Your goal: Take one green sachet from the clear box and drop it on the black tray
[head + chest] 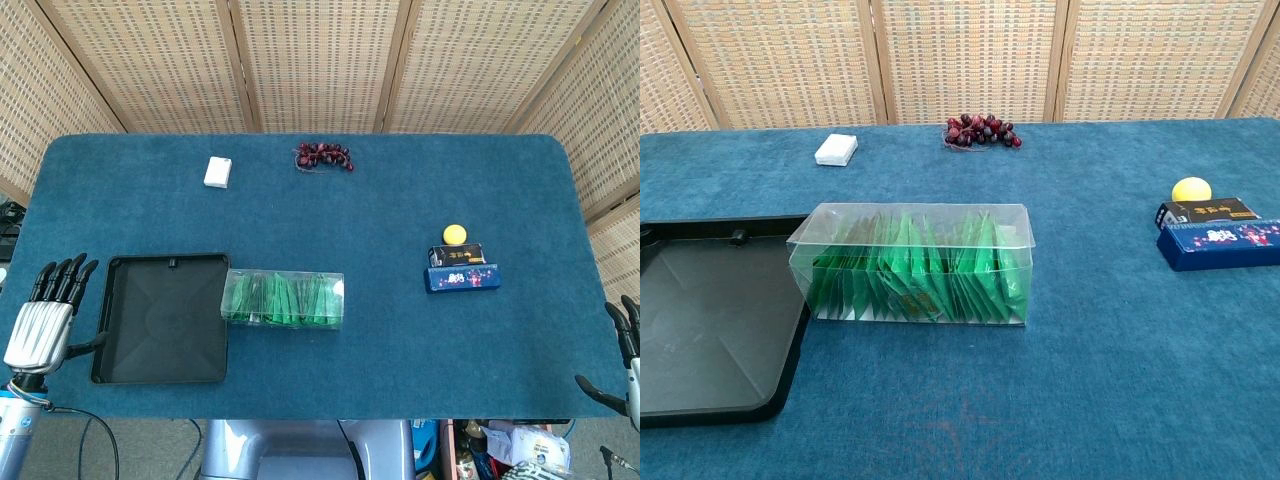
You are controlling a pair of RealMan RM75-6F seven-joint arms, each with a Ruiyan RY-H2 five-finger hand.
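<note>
A clear box (283,298) (914,263) filled with several upright green sachets (908,280) sits on the blue table, touching the right side of an empty black tray (165,318) (710,320). My left hand (45,318) hovers at the table's left edge beside the tray, fingers spread and holding nothing. At the far right edge of the head view, my right hand (622,360) is only partly visible, its fingers apart and empty. Neither hand appears in the chest view.
A bunch of dark grapes (323,156) (982,131) and a white block (218,172) (836,150) lie at the back. On the right sit a yellow ball (456,234), a black box (457,254) and a blue box (462,277) (1220,244).
</note>
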